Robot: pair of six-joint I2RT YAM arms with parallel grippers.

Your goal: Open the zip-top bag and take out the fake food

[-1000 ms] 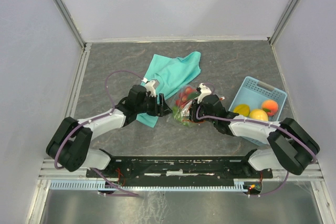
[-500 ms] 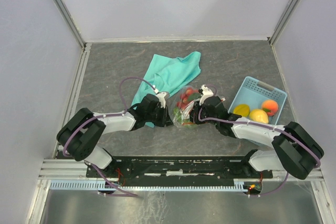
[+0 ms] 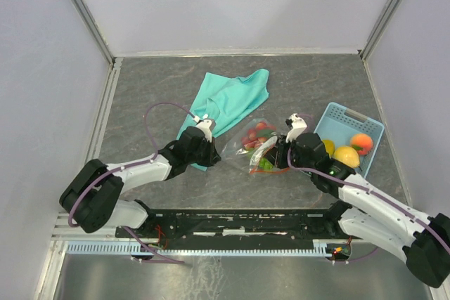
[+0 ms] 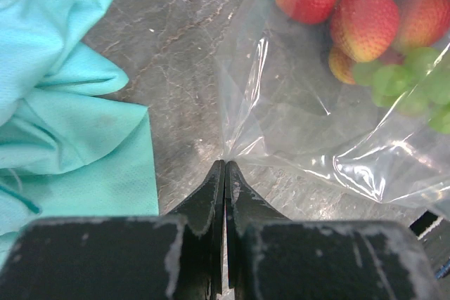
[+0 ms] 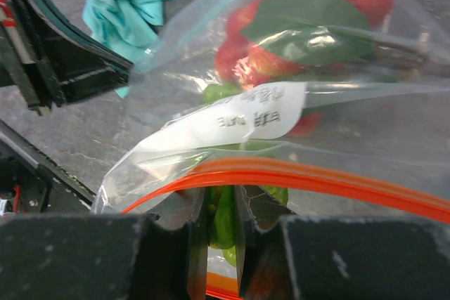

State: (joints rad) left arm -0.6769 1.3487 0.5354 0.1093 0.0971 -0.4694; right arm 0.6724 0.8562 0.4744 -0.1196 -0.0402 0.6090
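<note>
While right jaws pinch green food at the mouth of the zip-top bag (image 3: 242, 147), left jaws nip its corner

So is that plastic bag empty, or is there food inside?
Not empty: red berries and green pieces show through the clear zip-top bag.

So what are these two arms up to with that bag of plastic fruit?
Two robot arms work on a clear zip-top bag between them. The left tool pinches one plain corner; the right tool grips a green piece between the orange zip edges. The fake food, red berries and green pieces, is inside the bag. A blue basket beside it holds other fruit.
</note>
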